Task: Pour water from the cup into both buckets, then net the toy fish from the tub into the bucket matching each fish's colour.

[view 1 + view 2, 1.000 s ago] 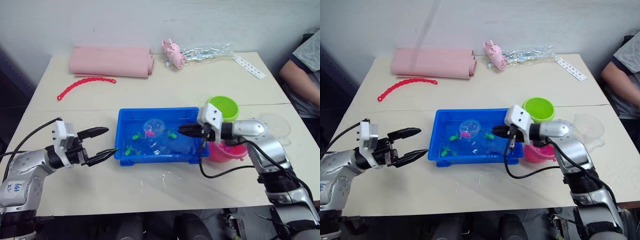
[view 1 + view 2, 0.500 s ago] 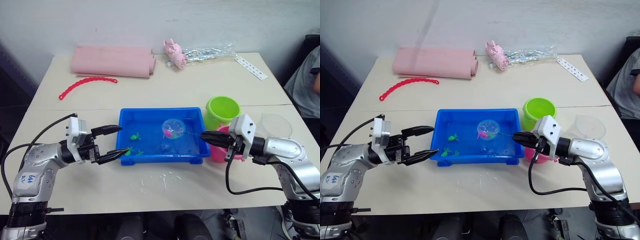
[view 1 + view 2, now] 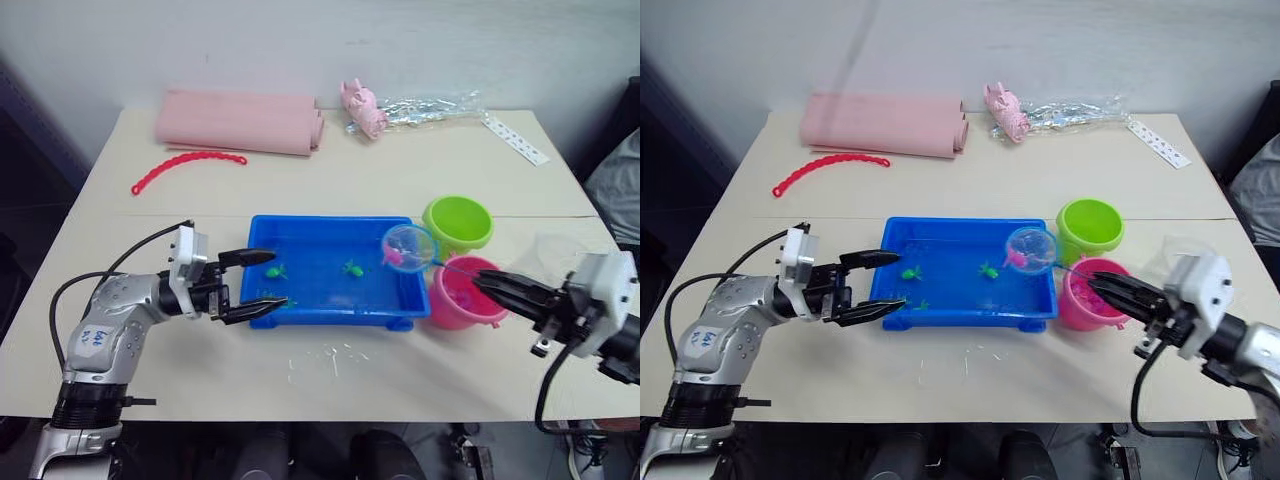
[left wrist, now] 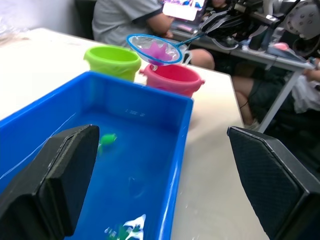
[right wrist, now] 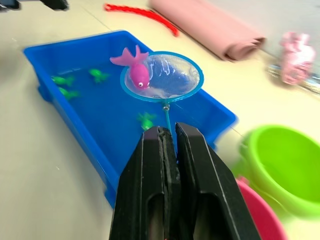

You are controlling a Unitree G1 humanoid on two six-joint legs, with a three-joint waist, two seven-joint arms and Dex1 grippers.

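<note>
You're in a lab or office: a plain table (image 3: pixel 420 160) against a bare wall (image 3: pixel 300 40), a seated person (image 4: pixel 130 20) beside cluttered desks (image 4: pixel 280 55).

Both arms are silver-grey metal with rounded joints. Each wrist has a white box-shaped block, and from it two black pointed fingers come out. A black cable loops behind each pincer, the left pincer (image 3: pixel 248 286) and the right pincer (image 3: pixel 495 288). The left forearm has a white label with handwriting.
</note>
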